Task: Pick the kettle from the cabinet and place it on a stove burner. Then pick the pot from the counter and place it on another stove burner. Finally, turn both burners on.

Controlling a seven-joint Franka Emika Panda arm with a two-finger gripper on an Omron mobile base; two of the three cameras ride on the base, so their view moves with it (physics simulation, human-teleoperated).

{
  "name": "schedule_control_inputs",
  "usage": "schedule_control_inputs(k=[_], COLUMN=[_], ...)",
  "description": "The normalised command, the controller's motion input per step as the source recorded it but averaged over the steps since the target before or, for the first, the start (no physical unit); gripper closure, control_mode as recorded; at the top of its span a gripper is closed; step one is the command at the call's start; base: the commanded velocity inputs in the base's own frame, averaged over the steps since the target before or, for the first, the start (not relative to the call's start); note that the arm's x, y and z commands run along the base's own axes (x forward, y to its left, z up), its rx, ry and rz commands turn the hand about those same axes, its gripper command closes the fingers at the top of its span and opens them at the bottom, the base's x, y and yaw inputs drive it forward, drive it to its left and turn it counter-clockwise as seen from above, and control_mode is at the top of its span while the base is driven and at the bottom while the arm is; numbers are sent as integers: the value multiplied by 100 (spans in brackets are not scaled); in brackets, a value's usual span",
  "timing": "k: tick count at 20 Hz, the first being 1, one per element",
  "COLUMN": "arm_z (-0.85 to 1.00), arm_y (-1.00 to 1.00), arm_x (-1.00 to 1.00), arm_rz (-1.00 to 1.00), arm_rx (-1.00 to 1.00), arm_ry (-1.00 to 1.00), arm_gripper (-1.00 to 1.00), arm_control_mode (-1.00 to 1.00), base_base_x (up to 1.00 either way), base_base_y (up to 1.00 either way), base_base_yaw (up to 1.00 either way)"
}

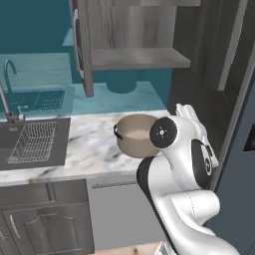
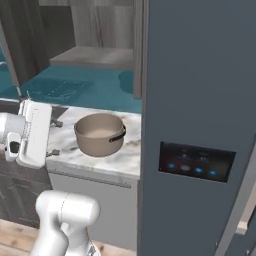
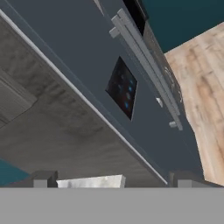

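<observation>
The pot [image 1: 137, 134] sat on the counter [image 1: 89, 144], below the open cabinet [image 1: 132, 50]. The gripper [image 3: 111, 181] stood spread and empty, facing a grey appliance panel [image 3: 122, 87]. The kettle step appeared outstanding; locating it came next.

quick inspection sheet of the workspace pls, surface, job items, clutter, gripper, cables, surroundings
surface: marble counter, veined, bare around the pot
job's things: pot upright on the counter, nothing inside; cabinet door open, grey shelf bare
clutter: nothing seen
grippers: gripper with fingertips apart, nothing between them, aimed at a dark blue panel
cables: nothing seen
surroundings: dark sink with wire rack and faucet left of the counter; tall blue appliance with lit display to the right; wood floor
</observation>
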Motion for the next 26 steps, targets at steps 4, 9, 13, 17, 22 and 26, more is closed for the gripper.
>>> schedule_control_inputs(k=[4,9,13,17,22,26], arm_z=[0,0,0,0,0,0], arm_y=[0,0,0,0,0,0], arm_x=[0,0,0,0,0,0], arm_rz=[0,0,0,0,0,0], arm_rx=[0,0,0,0,0,0], arm_ry=[0,0,0,0,0,0], arm_gripper=[-100,-100,-100,-100,-100,-100], arm_control_mode=[100,100,100,100,100,100], base_base_x=[34,30,28,31,41,44], base_base_y=[29,33,33,31,28,28], base_base_yaw=[-12,-11,-9,-9,-8,-7])
